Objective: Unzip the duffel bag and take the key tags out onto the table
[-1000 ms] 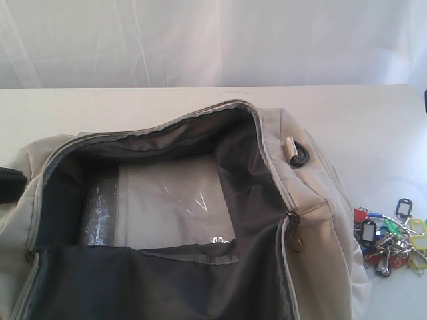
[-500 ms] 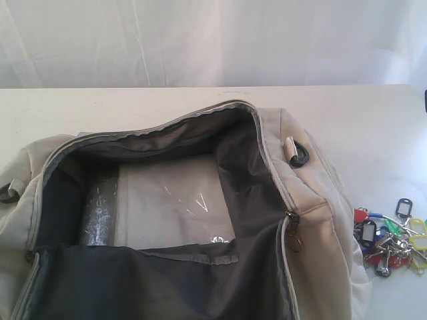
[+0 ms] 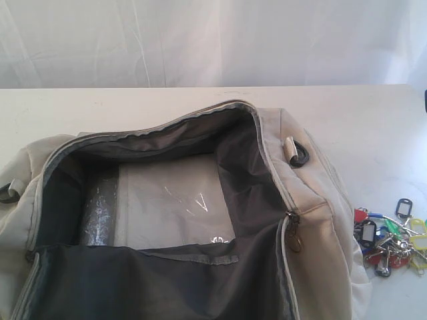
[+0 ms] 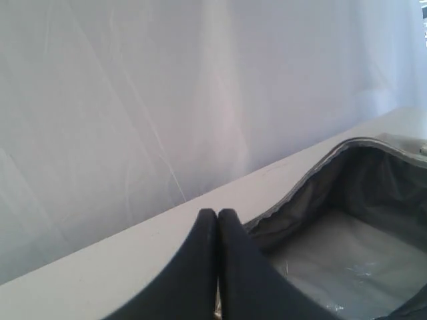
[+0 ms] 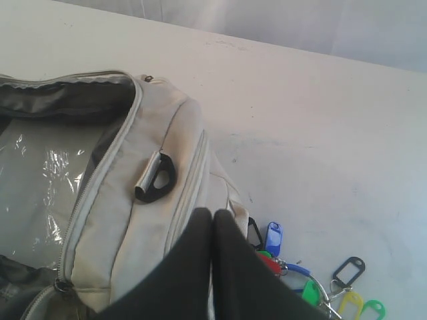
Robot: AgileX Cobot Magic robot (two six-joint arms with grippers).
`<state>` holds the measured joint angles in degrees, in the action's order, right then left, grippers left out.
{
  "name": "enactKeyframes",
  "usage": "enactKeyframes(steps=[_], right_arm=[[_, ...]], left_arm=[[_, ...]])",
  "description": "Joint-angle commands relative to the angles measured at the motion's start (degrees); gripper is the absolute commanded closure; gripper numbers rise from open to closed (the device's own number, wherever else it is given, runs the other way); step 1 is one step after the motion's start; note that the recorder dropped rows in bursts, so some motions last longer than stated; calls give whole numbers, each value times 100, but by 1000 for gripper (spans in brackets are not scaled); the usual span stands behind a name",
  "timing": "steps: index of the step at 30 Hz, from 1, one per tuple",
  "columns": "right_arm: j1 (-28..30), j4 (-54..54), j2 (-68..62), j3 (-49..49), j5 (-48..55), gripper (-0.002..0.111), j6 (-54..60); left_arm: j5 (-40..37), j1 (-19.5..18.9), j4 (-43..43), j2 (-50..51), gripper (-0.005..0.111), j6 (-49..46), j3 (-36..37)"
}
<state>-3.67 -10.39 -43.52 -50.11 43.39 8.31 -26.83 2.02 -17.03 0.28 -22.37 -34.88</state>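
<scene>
"Exterior view, item one: the duffel bag (image 3: 307, 220), unzipped and gaping, fills the lower left and centre of the frame. Item two: a clear plastic sheet (image 3: 173, 207), lying inside on the dark lining."

"And the key tags (image 3: 390, 240)?"

"You find them at the lower right of the frame, out on the table (image 3: 133, 107), just beside the bag's end."

"My claws?"

"Your left gripper (image 4: 217, 217): fingers pressed together, holding nothing. Your right gripper (image 5: 212, 217): likewise closed, empty."

light: bright, diffuse | duffel bag (image 3: 315, 223) interior: dim | glare: plastic sheet (image 3: 175, 208)
</scene>
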Motion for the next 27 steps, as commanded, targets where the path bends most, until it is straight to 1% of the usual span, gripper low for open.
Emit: enactKeyframes(steps=[1,11,12,13,15,16,17,18,20,22,27], right_arm=[[28,-14,39,37,-48,108,39],[28,-14,39,37,-48,108,39],[28,-14,39,37,-48,108,39],[28,-14,39,37,-48,108,39],[28,-14,39,37,-48,108,39],[28,-14,39,37,-48,108,39],[28,-14,39,37,-48,108,39],[28,-14,39,37,-48,108,39],[28,-14,39,37,-48,108,39],[28,-14,39,37,-48,108,39],[28,-14,39,37,-48,108,39]], left_arm=[[46,-15,-71,-28,107,52,495],[26,-15,-71,-28,107,52,1978],[26,-15,-71,-28,107,52,2314],[26,-15,-71,-28,107,52,2489],[222,-15,-71,-28,107,52,3009],[465,-15,-71,-28,107,52,3358],[612,-15,-71,-28,107,52,3488],[1146,-91,-120,-28,107,-3,3488],[1612,-286,-92,-28,107,-4,3488],[1702,-434,-92,-28,107,-4,3488],[1702,-434,-92,-28,107,-4,3488]])
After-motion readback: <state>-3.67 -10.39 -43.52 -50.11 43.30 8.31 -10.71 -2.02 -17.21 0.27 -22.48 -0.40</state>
